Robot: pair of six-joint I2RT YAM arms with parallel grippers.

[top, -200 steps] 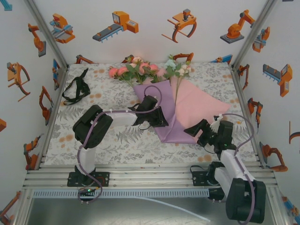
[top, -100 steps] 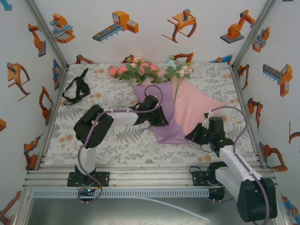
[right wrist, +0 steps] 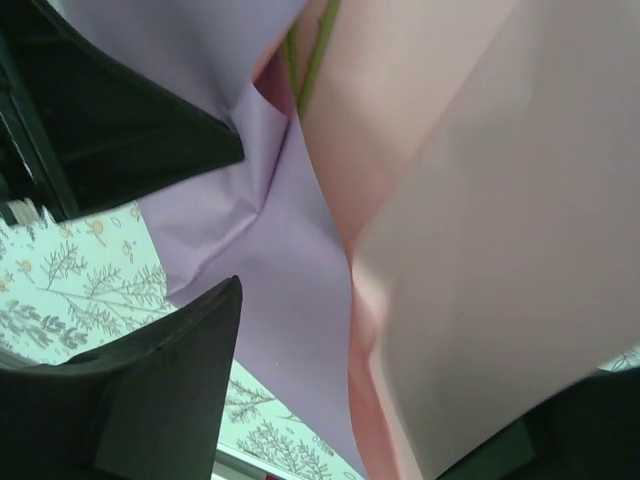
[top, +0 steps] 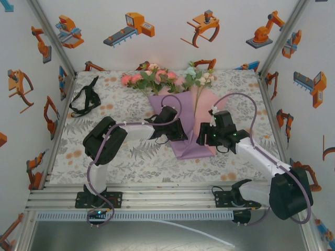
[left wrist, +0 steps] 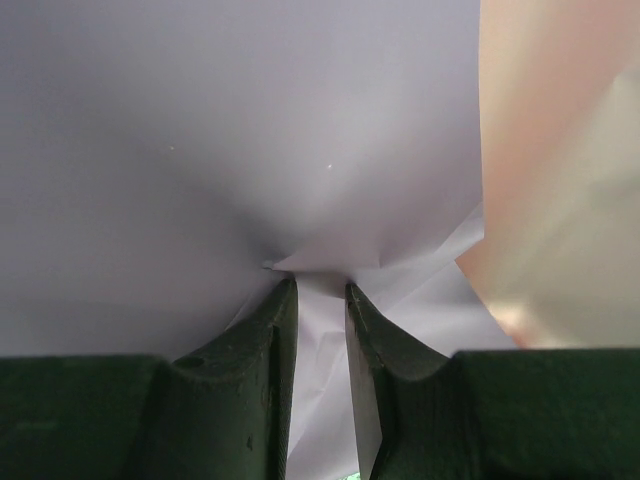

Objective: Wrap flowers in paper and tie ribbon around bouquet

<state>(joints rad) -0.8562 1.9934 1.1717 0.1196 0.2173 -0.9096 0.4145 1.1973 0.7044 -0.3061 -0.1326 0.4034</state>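
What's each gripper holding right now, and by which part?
The left gripper pinches a puckered fold of the paper. The right gripper is open, holding nothing.

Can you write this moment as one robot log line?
left gripper: shut on paper; right gripper: open at paper; flowers: partly wrapped; ribbon: untied, aside

Flower stalks (right wrist: 312,55) mostly under the paper (top: 184,146) — ribbon (top: 89,89) surface too small, perhaps blurred.

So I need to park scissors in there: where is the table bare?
The table is bare along the near edge, below the paper, and in the far right corner beside the flowers. The middle is crowded: the left gripper and right gripper both are at the paper. The ribbon takes the far left.
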